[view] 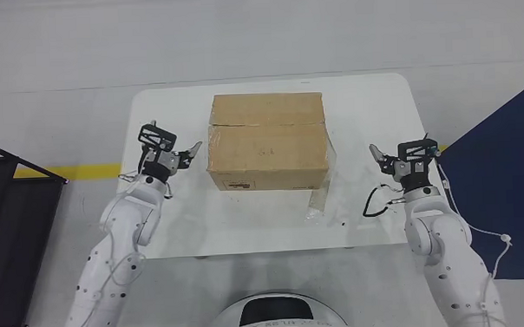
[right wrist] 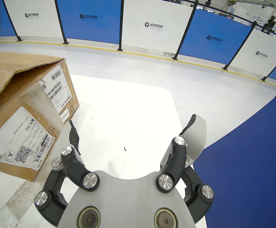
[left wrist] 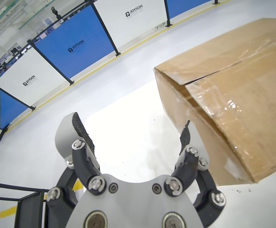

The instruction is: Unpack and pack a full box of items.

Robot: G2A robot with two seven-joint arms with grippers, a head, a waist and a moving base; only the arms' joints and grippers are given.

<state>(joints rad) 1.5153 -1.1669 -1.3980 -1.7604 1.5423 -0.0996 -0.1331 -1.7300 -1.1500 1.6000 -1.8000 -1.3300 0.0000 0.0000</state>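
A brown cardboard box (view: 267,141) stands in the middle of the white table (view: 364,108), its top flaps folded down and a seam running across the lid. The left wrist view has the box (left wrist: 232,90) with shiny tape over the flaps; the right wrist view has its side (right wrist: 28,108) with white labels. My left gripper (view: 169,149) hovers to the left of the box, open and holding nothing, its fingertips (left wrist: 80,126) wide apart. My right gripper (view: 402,154) stands open to the right of the box, also holding nothing.
A strip of clear tape or film (view: 319,196) lies on the table at the box's front right corner. A black rack (view: 13,233) stands on the floor left of the table. Blue and white fence panels (right wrist: 151,23) ring the area.
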